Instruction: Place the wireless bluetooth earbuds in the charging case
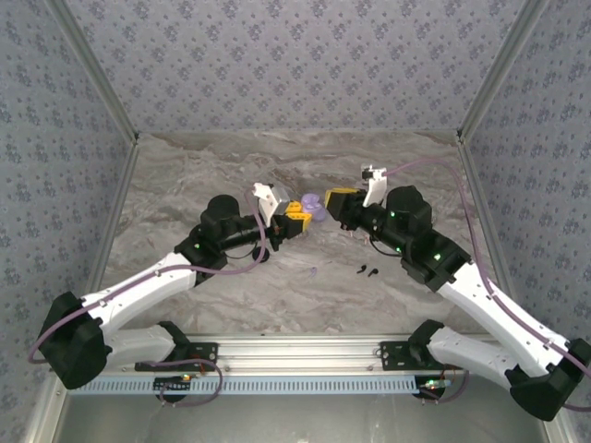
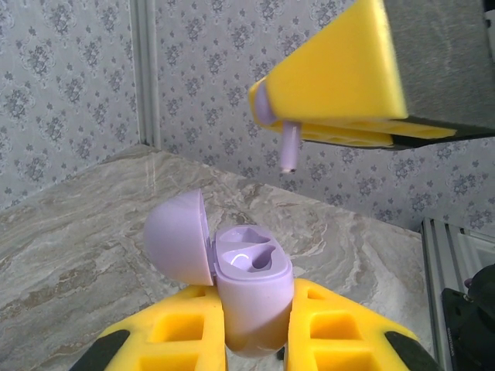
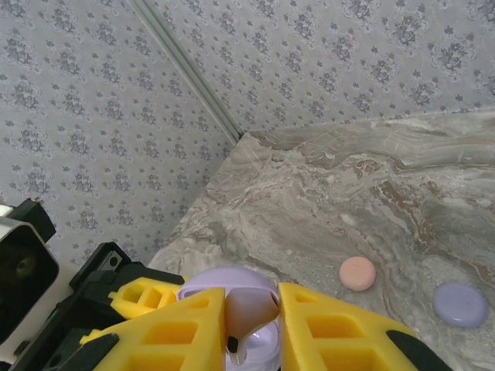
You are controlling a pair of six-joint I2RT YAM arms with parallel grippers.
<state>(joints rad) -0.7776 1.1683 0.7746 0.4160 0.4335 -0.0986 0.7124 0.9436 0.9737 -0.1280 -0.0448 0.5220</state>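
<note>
The two arms meet over the middle of the marble table [image 1: 185, 185]. The patterned walls [image 1: 295, 55] stand along the far, left and right sides. A metal rail [image 1: 305, 349] runs along the near edge. Both pincers are well away from all of these, with bare table all around them.

The left gripper [image 1: 297, 219] is pinching the purple charging case [image 2: 247, 309] by its sides, with a yellow finger pressed on each side. The case stands up, and its round lid [image 2: 176, 238] is tipped open to the left. Its hollow top faces up.

The right gripper [image 3: 253, 301] is pinching a pale purple earbud [image 2: 288, 145] between its yellow fingers [image 2: 340, 85]. The thin stem of the earbud points down. From the left wrist camera, the earbud hangs above the open case and a little to the right. There is a gap between them, so they are not touching. From the right wrist camera, the stem tip sits right over the case (how close it is, I cannot tell).

A black pair of earbuds [image 1: 369, 271] lies on the table, nearer than the right gripper. A tiny pale purple piece [image 1: 314, 271] lies to their left. A pink disc [image 3: 357, 273] and a purple disc [image 3: 460, 303] lie flat on the table, apart from each other.
</note>
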